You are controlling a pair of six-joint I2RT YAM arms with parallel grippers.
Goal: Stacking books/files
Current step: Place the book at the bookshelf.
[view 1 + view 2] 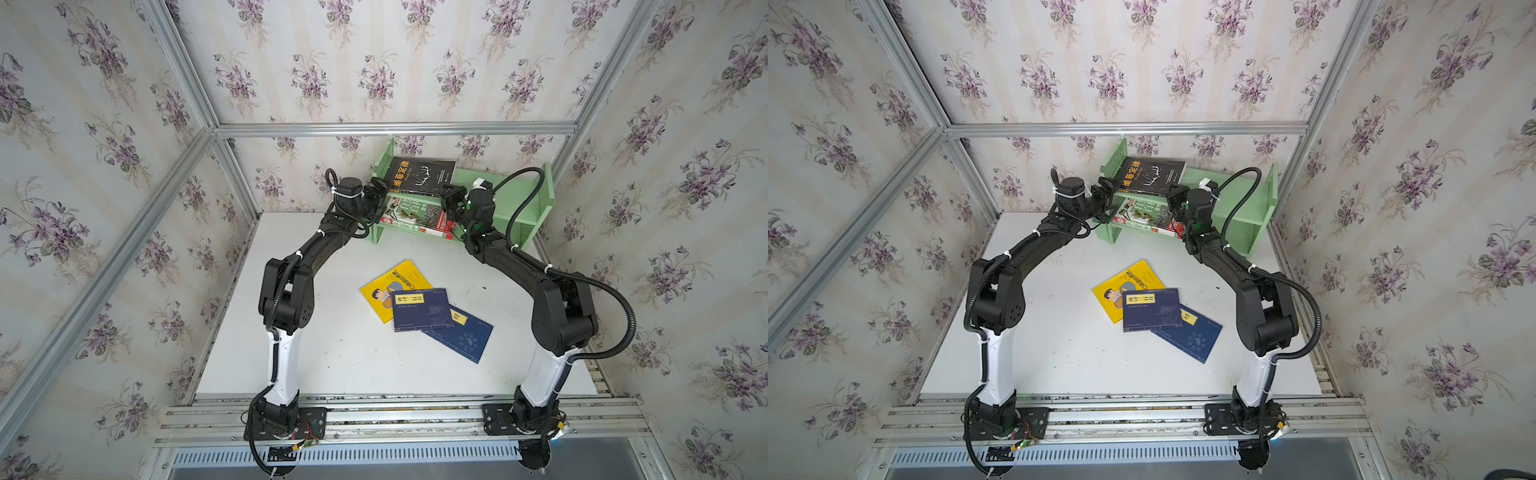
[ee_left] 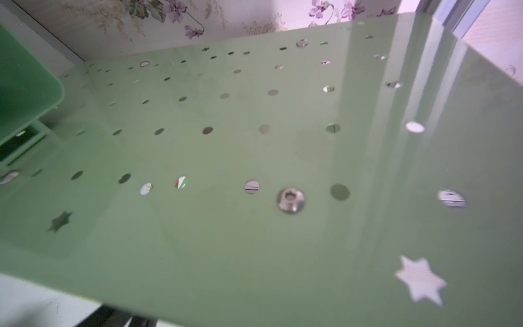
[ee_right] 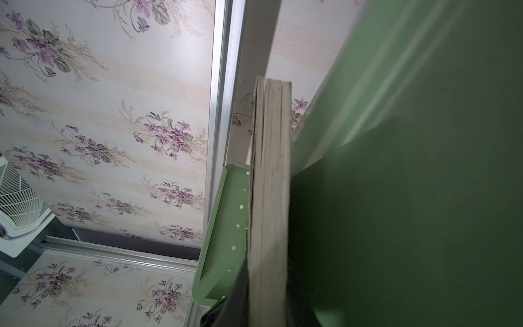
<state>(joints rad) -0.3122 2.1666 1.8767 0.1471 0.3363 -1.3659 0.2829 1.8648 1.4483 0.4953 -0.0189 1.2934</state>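
Black book (image 1: 419, 174) corner hidden inside clenched right pincer (image 1: 446, 194); left pincer (image 1: 379, 188) released, half-hidden.

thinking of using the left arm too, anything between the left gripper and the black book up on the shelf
Yes. The shelf's perforated side panel stands between the left gripper and the black book. The panel fills the left wrist view, and in both top views the gripper sits at its outer side.

Both arms arch toward the far side, wrists level; left gripper (image 1: 377, 190) spread wide, right gripper (image 1: 449, 195) pinched tight.
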